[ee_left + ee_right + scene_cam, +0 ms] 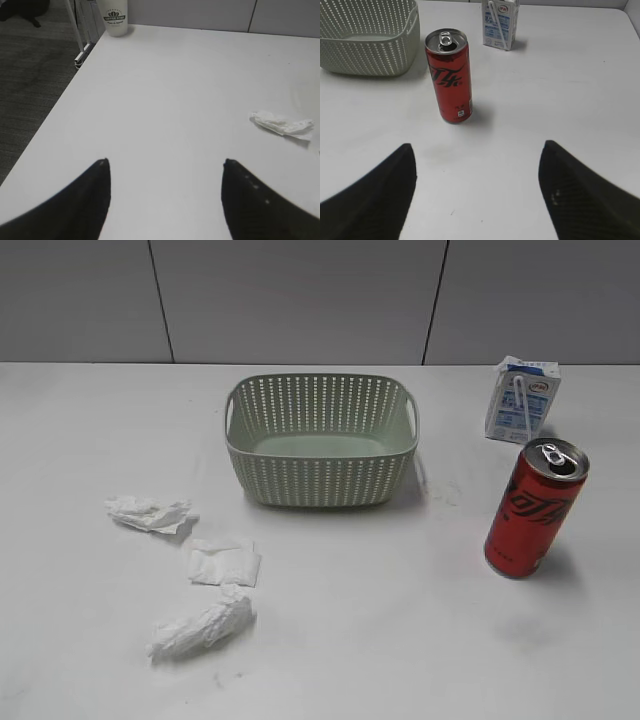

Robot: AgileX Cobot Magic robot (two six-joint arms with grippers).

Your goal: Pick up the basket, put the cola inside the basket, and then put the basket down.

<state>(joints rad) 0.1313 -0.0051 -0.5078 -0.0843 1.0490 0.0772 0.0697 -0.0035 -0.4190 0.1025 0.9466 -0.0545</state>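
You have a white table in front of a grey panelled wall. The basket stands upright on the table near the back, about in the middle of the exterior view, and nothing lies in it. The cola stands upright to the right of the basket and nearer to you, well apart from it; its silver top with the pull tab faces up. Behind the cola, close to the wall, you see a small white-and-blue drink carton, also upright, with a straw on its front.

On the left side of the table lie three crumpled pieces of white tissue, one behind the other, none touching the basket.

In the left wrist view, the left gripper hangs above bare table with its jaws wide apart and nothing between them. One tissue piece lies ahead to its right, and a white paper cup stands at the far corner of the table, beside dark floor.

In the right wrist view, the right gripper is also spread wide and holds nothing. The cola stands ahead of it, a little to the left of the gap, with the basket further left and the carton behind.
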